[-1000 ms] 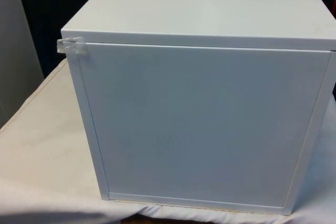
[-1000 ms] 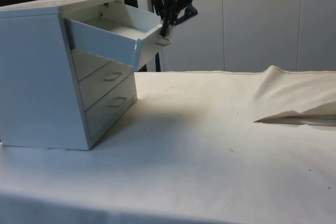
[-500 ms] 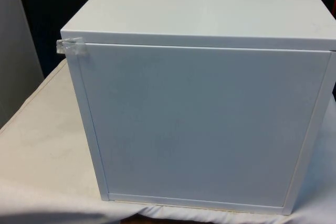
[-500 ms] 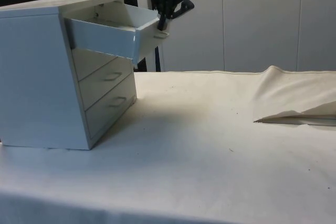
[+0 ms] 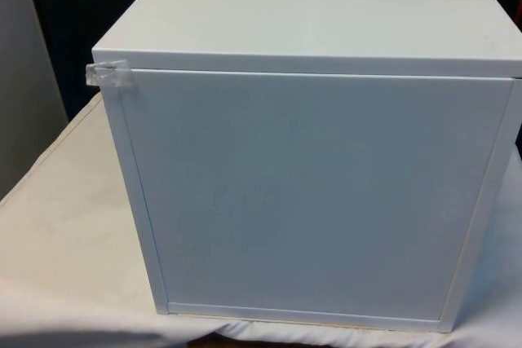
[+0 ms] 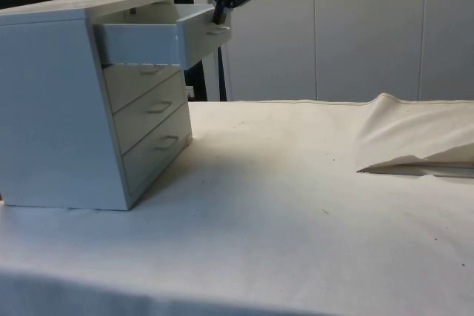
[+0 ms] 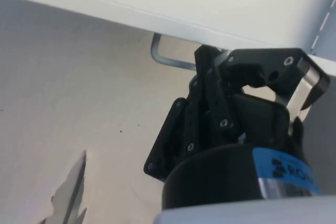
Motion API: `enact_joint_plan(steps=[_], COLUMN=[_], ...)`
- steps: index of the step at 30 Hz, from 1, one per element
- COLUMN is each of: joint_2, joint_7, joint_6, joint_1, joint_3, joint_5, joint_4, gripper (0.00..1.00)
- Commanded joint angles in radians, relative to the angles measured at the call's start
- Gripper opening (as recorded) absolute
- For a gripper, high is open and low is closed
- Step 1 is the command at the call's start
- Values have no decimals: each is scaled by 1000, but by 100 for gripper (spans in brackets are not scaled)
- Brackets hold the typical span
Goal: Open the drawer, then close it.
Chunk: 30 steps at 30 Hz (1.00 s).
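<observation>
Gripper (image 6: 220,11) — black, two-fingered, set at the metal handle (image 7: 170,61) of the top drawer (image 6: 159,41); the wrist view puts the fingers (image 7: 212,66) right at the bar, but whether they are clamped on it or merely alongside cannot be told. Top drawer: white, partly pulled out of the chest of drawers (image 6: 70,101), its front panel well clear of the three lower drawers (image 6: 152,127), all of which sit flush. Chest: white, on the white cloth (image 6: 296,212) at one end of the table, its plain back panel (image 5: 310,193) turned to the front view, a scrap of clear tape (image 5: 110,73) at its upper corner. Risks, as judgement — an off-line push could skew the drawer and jam it; a loose hold could slip off the thin bar; a hard shove might slide the light chest across the cloth.
</observation>
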Motion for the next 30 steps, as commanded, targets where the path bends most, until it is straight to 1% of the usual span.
enact_joint_plan(steps=[1,4,5,6,12,13,14,21,22,23,27,28,29,30], joint_2=[29,38,2,43,62,5,63,70,6,69,58,46,7,41], joint_7=[-15,-14,0,-14,-12,0,-11,-11,0,-11,-24,-36,-9,-46], joint_6=[6,8,-2,10,14,-2,14,18,-2,18,16,14,1,13], joint_1=[8,11,0,12,16,1,17,18,1,18,25,26,3,26], joint_3=[-10,-12,-1,-12,-12,-1,-12,-13,-1,-14,-17,-16,-1,-16], joint_5=[13,16,0,17,22,0,22,24,0,24,36,38,7,42], joint_4=[32,43,10,47,63,12,64,68,12,68,60,48,14,44], gripper=[0,0,0,0,0,0,0,0,0,0,0,0,0,0])
